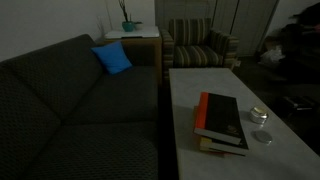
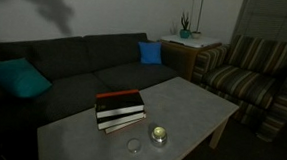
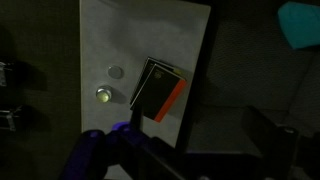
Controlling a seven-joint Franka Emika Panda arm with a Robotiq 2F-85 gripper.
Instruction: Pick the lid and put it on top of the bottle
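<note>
At the bottom edge of the wrist view the gripper is seen spread wide, with nothing between its jaws, high over the pale coffee table. The lid is found left of centre, lying flat on the tabletop, just beside the bottle and near the stacked books. It is judged light, thin, stiff and probably slippery. Being so flat, it is best taken across its rim, with the fingertips brought right down to the table.
</note>
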